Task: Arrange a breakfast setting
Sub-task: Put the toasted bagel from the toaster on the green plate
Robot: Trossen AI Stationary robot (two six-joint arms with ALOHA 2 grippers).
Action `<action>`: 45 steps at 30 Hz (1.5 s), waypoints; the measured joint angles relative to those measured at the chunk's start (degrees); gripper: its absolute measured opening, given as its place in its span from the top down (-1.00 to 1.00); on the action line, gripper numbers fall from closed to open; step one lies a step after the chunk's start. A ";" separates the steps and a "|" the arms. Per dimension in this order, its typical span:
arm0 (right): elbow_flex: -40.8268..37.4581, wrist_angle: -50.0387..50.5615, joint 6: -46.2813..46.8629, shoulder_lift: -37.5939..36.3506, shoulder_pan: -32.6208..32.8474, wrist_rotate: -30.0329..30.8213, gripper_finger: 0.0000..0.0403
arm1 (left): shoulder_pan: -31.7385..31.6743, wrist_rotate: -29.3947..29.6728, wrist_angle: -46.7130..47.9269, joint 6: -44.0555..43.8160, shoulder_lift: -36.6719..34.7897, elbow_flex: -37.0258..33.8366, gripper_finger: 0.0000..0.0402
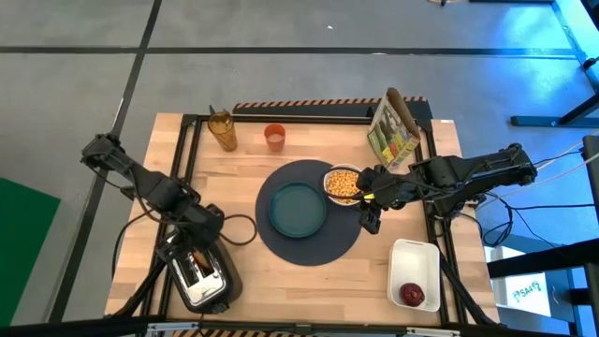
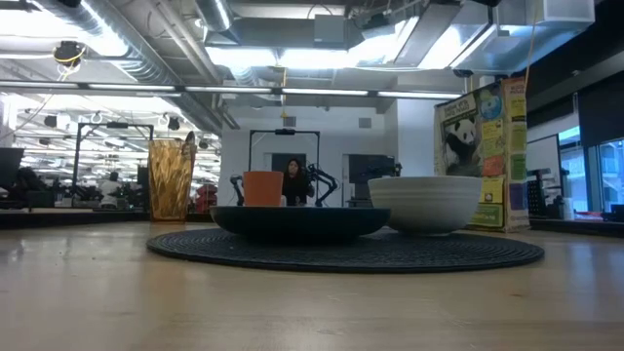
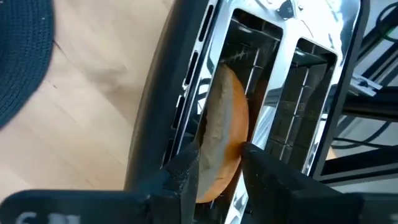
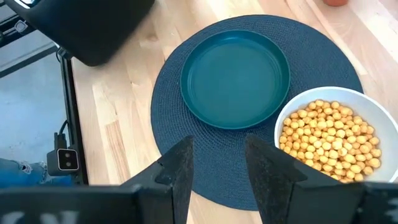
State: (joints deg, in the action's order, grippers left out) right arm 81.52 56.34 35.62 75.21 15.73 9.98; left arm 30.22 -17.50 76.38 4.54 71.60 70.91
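Observation:
A silver-and-black toaster [image 1: 198,273] stands at the table's near left. A browned bagel half [image 3: 222,124] stands on edge in one of its slots. My left gripper [image 3: 219,158] is over the toaster, shut on the bagel. The dark-blue mat [image 1: 309,225] lies mid-table with the teal plate [image 1: 298,208] on it and the white bowl [image 1: 343,183] of yellow cereal at its far right. My right gripper [image 1: 370,213] hovers open over the mat's right side, beside the bowl, holding nothing. The orange cup [image 1: 274,137] and amber glass [image 1: 223,129] stand at the far edge. My left gripper has the bagel half's upper rim [image 3: 217,177] pinched between its two fingers, one on each flat face. The fingers [image 3: 186,171] come steeply from above, pointing down into the slot. The bagel stands on edge, its lower part down in the toaster slot [image 3: 249,74].
A panda cereal box [image 1: 393,131] stands at the far right behind the bowl. A white rectangular tray [image 1: 415,267] at the near right holds a red fruit [image 1: 412,294]. Bare wood lies between the toaster and the mat.

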 joint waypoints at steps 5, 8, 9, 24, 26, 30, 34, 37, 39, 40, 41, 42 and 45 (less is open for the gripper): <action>0.00 0.00 -0.15 -0.01 0.00 -0.07 0.34 | 0.00 -3.81 0.14 0.09 0.08 0.00 0.55; 0.00 0.00 -0.35 -0.01 0.00 -0.09 0.34 | -0.01 -4.05 0.52 0.11 0.08 0.00 0.64; 0.00 0.00 -0.35 -0.01 0.00 -0.09 0.34 | -0.02 -4.04 0.54 0.15 0.08 0.00 0.67; 0.00 0.00 -0.39 -0.01 0.00 0.33 0.34 | -0.09 -5.66 -0.03 0.04 0.13 -2.58 0.98; 0.00 0.00 -0.39 -0.01 0.00 0.33 0.34 | -0.09 -5.93 0.80 -0.52 0.13 -0.91 0.98; 0.00 0.00 -0.39 -0.01 0.00 0.31 0.34 | -0.09 -6.50 3.60 -1.05 0.13 4.44 0.99; 0.00 -0.01 -0.41 -0.01 -0.02 0.31 0.34 | -0.45 -6.28 6.77 -1.40 0.10 11.71 0.99; 0.00 -0.03 -0.39 -0.03 -0.02 0.28 0.34 | -1.84 -5.36 7.10 -1.43 0.06 17.32 0.99; 0.00 -0.09 -0.41 -0.03 -0.05 0.06 0.34 | -2.94 -2.13 6.46 -0.67 0.06 20.52 1.00; 0.00 -0.15 -0.39 -0.03 -0.15 -0.06 0.34 | -3.64 0.36 5.52 0.37 0.05 21.75 1.00; 0.00 -0.17 -0.39 -0.03 -0.44 -0.10 0.34 | -4.39 3.31 4.02 1.68 0.01 22.57 1.00; 0.00 -0.17 -0.33 -0.03 -0.73 -0.12 0.34 | -5.21 7.01 2.03 3.31 -0.03 22.91 1.00; 0.00 -0.17 0.30 -0.03 -0.90 -0.18 0.34 | -8.01 19.12 -4.99 7.52 0.29 22.36 1.00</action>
State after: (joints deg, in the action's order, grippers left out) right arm 81.52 56.16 35.92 75.18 14.83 9.80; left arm 22.20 1.62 71.39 12.06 71.89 93.27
